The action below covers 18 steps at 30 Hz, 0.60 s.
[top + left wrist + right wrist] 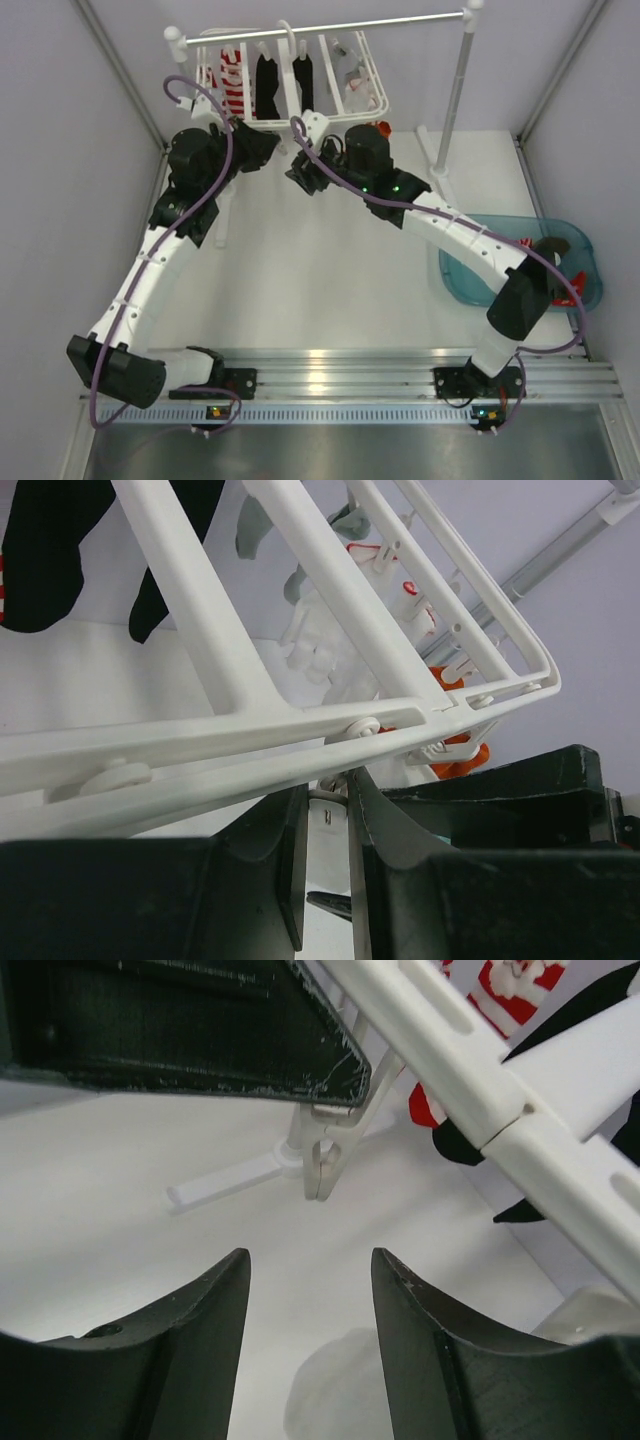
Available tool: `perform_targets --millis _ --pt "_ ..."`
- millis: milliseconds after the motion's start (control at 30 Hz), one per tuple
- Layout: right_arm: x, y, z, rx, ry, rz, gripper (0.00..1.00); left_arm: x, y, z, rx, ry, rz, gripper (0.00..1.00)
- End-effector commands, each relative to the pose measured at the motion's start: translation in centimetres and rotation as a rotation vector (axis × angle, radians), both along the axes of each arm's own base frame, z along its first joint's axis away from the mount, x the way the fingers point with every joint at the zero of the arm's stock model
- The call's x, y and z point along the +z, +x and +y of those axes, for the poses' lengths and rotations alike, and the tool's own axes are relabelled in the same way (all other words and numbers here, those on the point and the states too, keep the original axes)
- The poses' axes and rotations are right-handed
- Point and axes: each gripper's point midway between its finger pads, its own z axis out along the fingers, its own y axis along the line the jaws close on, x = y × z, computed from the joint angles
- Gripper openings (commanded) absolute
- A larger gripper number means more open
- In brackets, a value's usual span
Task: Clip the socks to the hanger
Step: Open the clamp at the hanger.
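Left gripper [328,798] pinching a clip [318,1160] under the hanger [330,610], right gripper [310,1270] gaping empty, both outstretched

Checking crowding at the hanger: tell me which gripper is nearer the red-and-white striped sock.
Left. The left gripper, pinching a clip at the near edge of the hanger, is right by the striped sock; the right gripper is further along, by the black socks.

Black, striped socks [268,85] on white hanger [291,85]
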Motion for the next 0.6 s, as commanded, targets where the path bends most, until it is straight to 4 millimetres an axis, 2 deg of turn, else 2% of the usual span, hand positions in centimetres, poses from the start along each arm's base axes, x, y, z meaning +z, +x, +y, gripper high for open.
perform_targets --millis 0,67,100,300,467,567 --pt "6.6 0.3 0.6 -0.057 0.101 -0.162 0.52 1.2 0.2 -0.1 0.016 -0.017 -0.005 0.00" --pt "6.6 0.8 0.9 -0.079 0.094 -0.174 0.52 1.0 0.3 -0.1 0.016 -0.020 0.005 0.00" --pt "7.3 0.8 1.2 -0.081 0.112 -0.193 0.52 1.0 0.3 -0.2 0.013 -0.020 0.005 0.00" --pt "7.2 1.0 2.1 -0.089 0.104 -0.207 0.52 1.0 0.4 -0.5 0.009 -0.023 0.007 0.00" --pt "5.9 0.6 3.3 -0.060 0.043 -0.238 0.51 1.1 0.4 -0.7 0.007 -0.022 0.007 0.00" --pt "5.5 1.1 3.2 -0.085 0.013 -0.264 0.51 1.3 0.5 -0.9 0.005 -0.023 0.000 0.00"
